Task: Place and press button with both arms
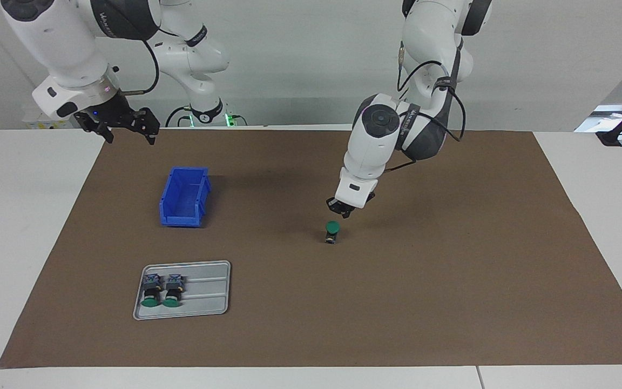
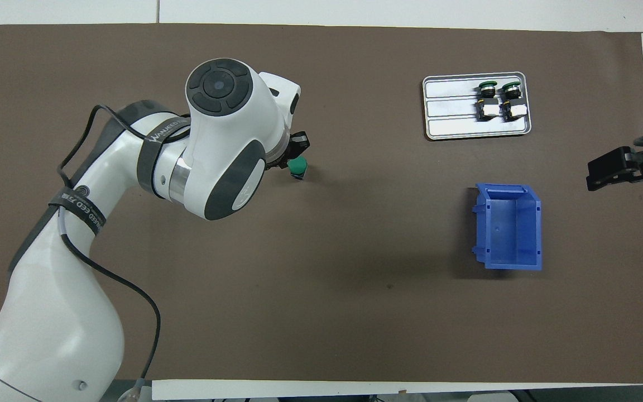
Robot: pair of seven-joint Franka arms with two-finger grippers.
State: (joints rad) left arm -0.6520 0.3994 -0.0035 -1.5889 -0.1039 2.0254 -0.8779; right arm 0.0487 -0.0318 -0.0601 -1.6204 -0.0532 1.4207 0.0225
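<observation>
One button stands upright on the brown mat near the table's middle, with its green cap on top and its dark body below. My left gripper hangs just above the cap, tilted, with its fingertips shut together and nothing between them. It does not touch the cap. In the overhead view the left arm's wrist covers most of that gripper, and the button shows beside it. My right gripper waits open in the air over the mat's edge at the right arm's end, seen also at the overhead view's edge.
A grey tray lies toward the right arm's end, farther from the robots, with two more green-capped buttons lying on their sides in it. A blue open bin stands nearer to the robots than the tray.
</observation>
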